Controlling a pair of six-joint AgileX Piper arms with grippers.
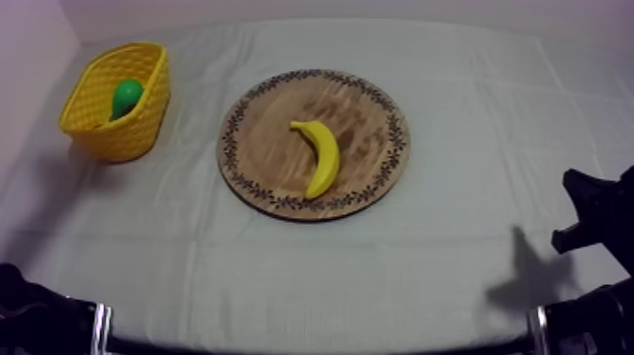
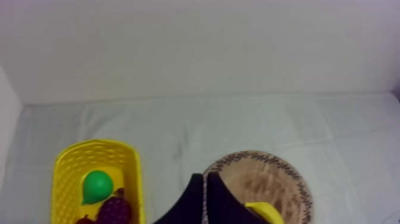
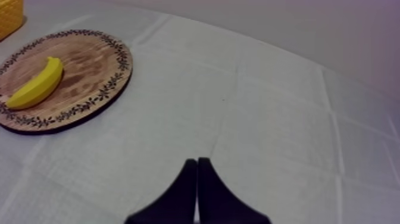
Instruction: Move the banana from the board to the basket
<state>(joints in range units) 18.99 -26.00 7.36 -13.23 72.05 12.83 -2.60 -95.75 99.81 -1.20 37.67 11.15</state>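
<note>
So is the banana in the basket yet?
Not yet. Nothing looks done: the banana lies on the wooden board. Nothing is in hand: the left tool and right tool are shut on nothing. Left to do: grab the banana and drop it into the yellow basket beside the pear.

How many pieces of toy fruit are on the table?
4: a banana on the wooden board, a pear, a bunch of grapes and a red fruit inside the yellow basket. More may lie hidden in the basket.

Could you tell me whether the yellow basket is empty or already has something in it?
Not empty: the yellow woven basket holds a green pear, a dark purple bunch of grapes and a red fruit.
</note>
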